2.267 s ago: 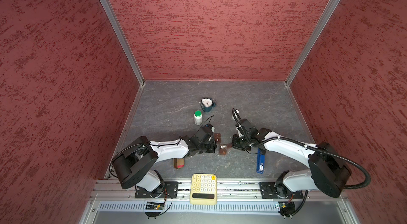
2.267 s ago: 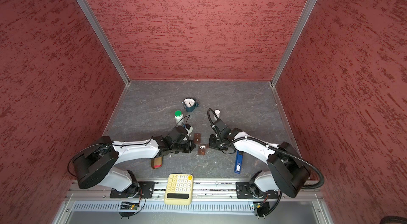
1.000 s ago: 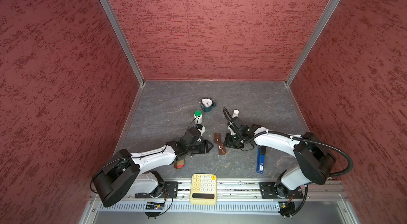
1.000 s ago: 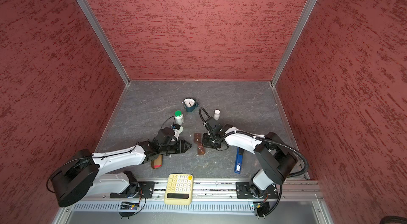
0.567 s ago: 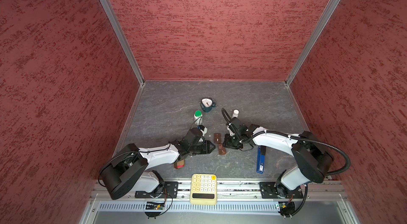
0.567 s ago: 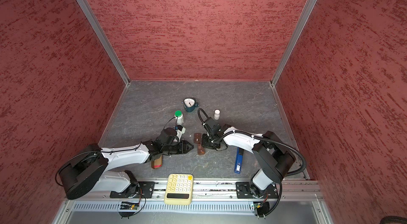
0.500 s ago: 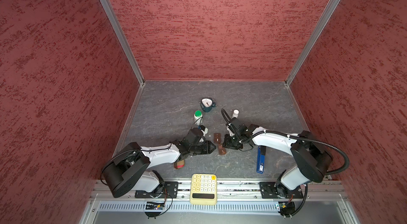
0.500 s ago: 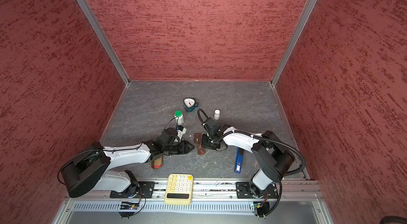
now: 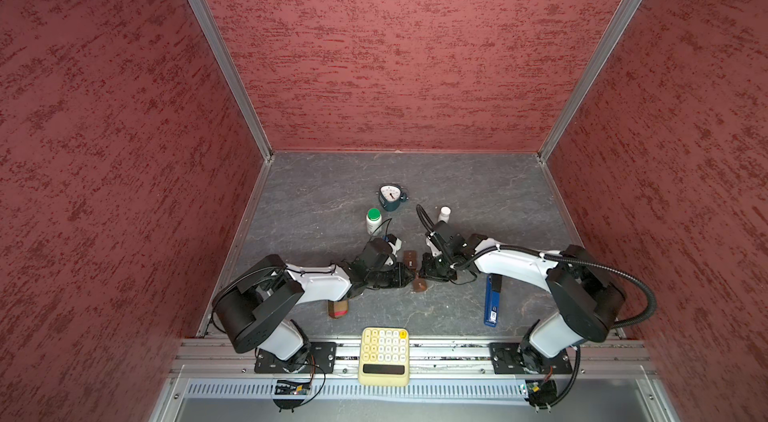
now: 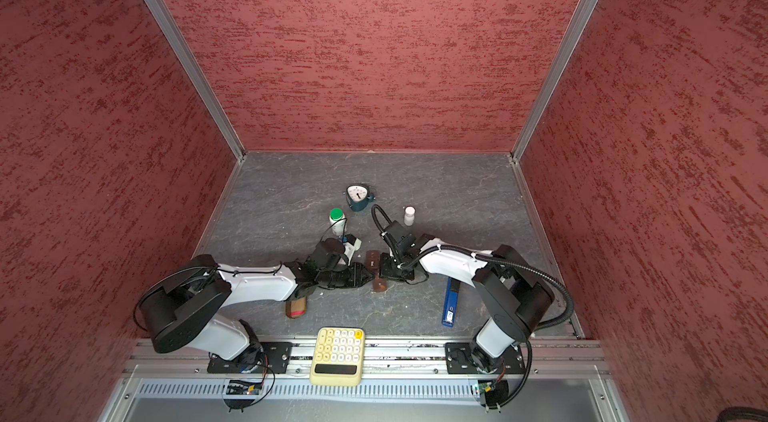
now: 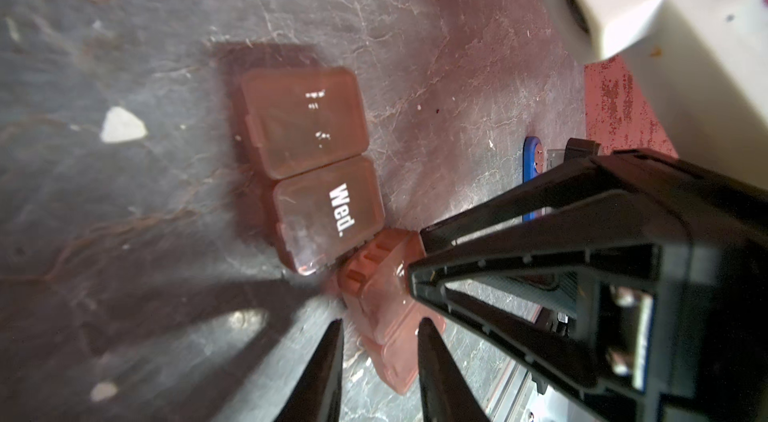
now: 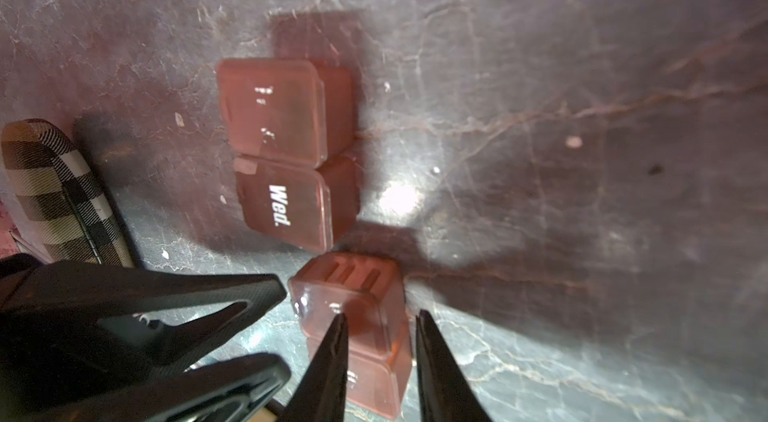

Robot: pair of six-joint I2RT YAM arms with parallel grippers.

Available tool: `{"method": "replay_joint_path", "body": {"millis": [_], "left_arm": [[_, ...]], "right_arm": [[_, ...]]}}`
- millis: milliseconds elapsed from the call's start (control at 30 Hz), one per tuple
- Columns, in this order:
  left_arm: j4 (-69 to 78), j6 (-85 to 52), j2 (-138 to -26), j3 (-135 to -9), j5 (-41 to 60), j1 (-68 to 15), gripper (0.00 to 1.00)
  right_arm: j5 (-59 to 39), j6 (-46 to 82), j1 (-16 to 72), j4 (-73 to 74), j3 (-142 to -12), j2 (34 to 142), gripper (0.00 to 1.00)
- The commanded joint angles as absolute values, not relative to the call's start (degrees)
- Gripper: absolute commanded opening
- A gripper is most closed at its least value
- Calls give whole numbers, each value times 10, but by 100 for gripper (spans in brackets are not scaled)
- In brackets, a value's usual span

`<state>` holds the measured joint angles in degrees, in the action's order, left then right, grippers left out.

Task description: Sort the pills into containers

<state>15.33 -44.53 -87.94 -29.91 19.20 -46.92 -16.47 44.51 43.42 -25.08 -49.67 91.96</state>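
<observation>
A robot lab test booth: three rust-red textured wall panels [image 9: 395, 46] joined by bare aluminium corner posts [image 9: 216, 50] box in a grey slate-patterned desk [image 9: 478, 191]; at 6 o'clock an aluminium rail [image 9: 449, 351] carries two bolted white-and-black robot arms [image 9: 320, 287]

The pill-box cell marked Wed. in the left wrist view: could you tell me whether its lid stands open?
No, the lid of the Wed. cell lies flat and shut over it.
</observation>
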Motion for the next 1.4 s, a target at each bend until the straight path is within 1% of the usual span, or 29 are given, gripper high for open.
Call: {"method": "replay_joint_path", "body": {"millis": [0,367,567,733,1033,1100,1133,1167,1267,1300,1367], "left_arm": [[170,-444,-894,-309,194,-471,32],[174,-443,-911,-313,194,-469,28],[178,-448,-929,-315,223,-469,23],[185,-454,-946,-316,238,-469,23],[178,-450,-950,-318,246,-469,13],[175,-449,-948,-319,247,-469,13],[173,-448,-946,-320,246,-469,15],[169,-446,-943,-320,244,-468,17],[146,-436,-915,-323,231,-462,22],[134,-429,-901,-325,225,-460,25],[102,-411,-868,-332,209,-456,28]], "right_arm": [[-164,439,439,-255,-507,932,29],[-170,433,439,-261,-507,932,27],[-173,433,440,-261,-506,934,26],[-178,431,443,-262,-509,939,25],[-180,429,446,-259,-508,947,22],[-175,430,446,-261,-510,946,22],[-169,431,446,-265,-511,944,24],[-156,431,446,-274,-514,939,28],[-109,427,446,-309,-535,920,31],[-91,425,445,-324,-544,911,34],[-63,417,443,-348,-560,893,35]]}}
